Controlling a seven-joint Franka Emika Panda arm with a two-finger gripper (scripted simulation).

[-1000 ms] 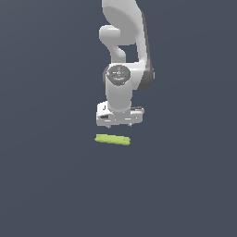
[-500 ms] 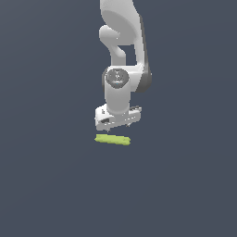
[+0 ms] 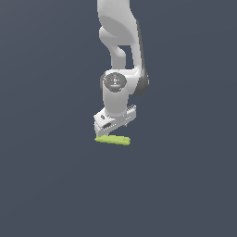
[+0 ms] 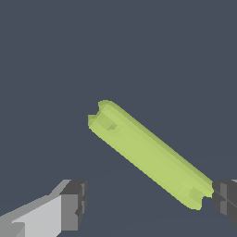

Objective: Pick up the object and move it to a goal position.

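I've dropped the pincer (image 3: 112, 133) right down onto the green bar (image 3: 113, 140), jaws spread wide. The bar lies flat just beneath, slanting between my fingers (image 4: 74, 205), one end beside the far pad. Not yet lined up to squeeze.

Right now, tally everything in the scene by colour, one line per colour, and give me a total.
Lime green: 1, the bar lying flat on the floor.
White and grey: 1, the robot arm with its open claw above the bar, not gripping it.
Total: 2
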